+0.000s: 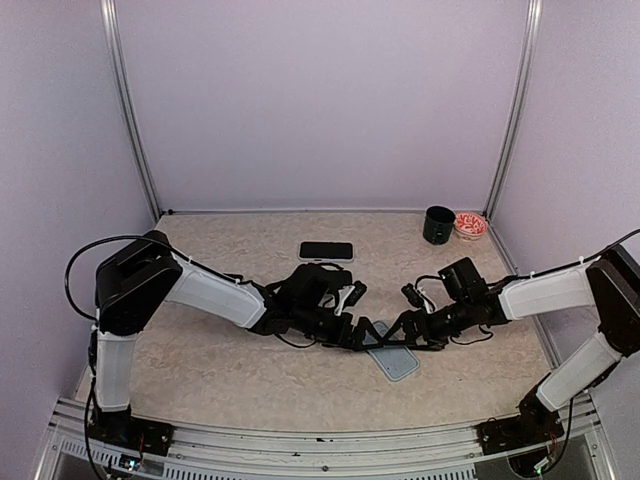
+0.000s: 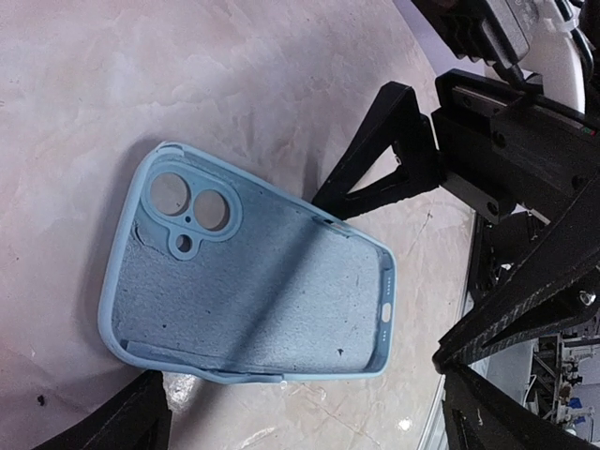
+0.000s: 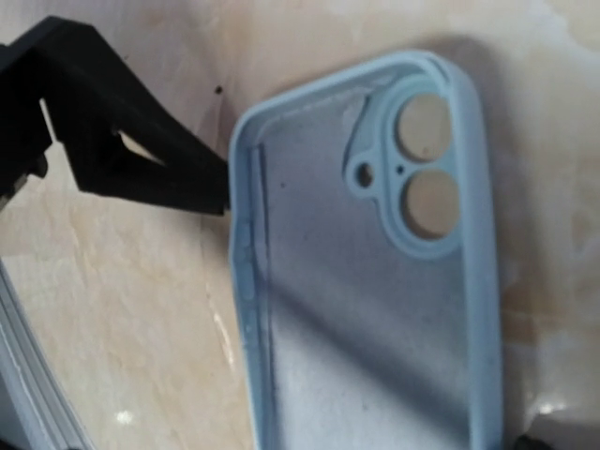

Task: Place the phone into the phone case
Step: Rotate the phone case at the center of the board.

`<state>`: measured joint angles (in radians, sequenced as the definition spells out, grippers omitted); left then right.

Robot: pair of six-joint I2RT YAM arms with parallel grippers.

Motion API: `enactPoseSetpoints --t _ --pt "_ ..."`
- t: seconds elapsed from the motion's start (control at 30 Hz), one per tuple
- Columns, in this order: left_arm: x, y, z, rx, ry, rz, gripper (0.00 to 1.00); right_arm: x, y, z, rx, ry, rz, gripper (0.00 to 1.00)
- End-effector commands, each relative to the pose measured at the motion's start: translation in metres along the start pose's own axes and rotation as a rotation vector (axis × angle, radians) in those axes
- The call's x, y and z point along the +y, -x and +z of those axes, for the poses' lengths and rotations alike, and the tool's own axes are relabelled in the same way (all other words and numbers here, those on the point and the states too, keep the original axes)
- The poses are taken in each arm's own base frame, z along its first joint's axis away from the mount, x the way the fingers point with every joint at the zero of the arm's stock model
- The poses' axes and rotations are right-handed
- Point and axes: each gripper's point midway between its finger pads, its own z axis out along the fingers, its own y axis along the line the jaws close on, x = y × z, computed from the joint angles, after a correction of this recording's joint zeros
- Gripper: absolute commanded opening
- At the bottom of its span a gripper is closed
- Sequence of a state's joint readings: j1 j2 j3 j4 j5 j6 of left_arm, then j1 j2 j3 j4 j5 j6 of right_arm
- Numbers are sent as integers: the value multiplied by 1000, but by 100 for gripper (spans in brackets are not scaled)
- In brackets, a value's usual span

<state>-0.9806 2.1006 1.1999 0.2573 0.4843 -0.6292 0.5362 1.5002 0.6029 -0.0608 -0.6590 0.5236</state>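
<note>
Top external view: phone case [image 1: 397,364] lay flat between both grippers. Left gripper [image 2: 305,398] was spread wide, straddling it. Right gripper [image 1: 398,335] was also parted, one finger [image 2: 375,159] touching the case's long edge.

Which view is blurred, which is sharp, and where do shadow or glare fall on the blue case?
Left wrist: sharp, with a dark shadow band across the inside of the phone case. Right wrist: soft and blurred, case edges smeared, a similar shadow band, small glare spots on the table. Top external: even light, in focus, no glare on the case.
</note>
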Motion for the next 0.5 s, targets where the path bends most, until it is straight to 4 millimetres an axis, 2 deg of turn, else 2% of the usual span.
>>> enactPoseSetpoints --t 0.0,0.2,0.47 --pt "6 15 10 -33 -21 -17 99 18 -13 12 50 74 -11 98" --pt "23 27 0 -79 -39 -73 99 34 -15 29 74 120 -39 98" --pt "30 44 -13 -122 -22 -73 99 48 -17 43 108 140 -63 98"
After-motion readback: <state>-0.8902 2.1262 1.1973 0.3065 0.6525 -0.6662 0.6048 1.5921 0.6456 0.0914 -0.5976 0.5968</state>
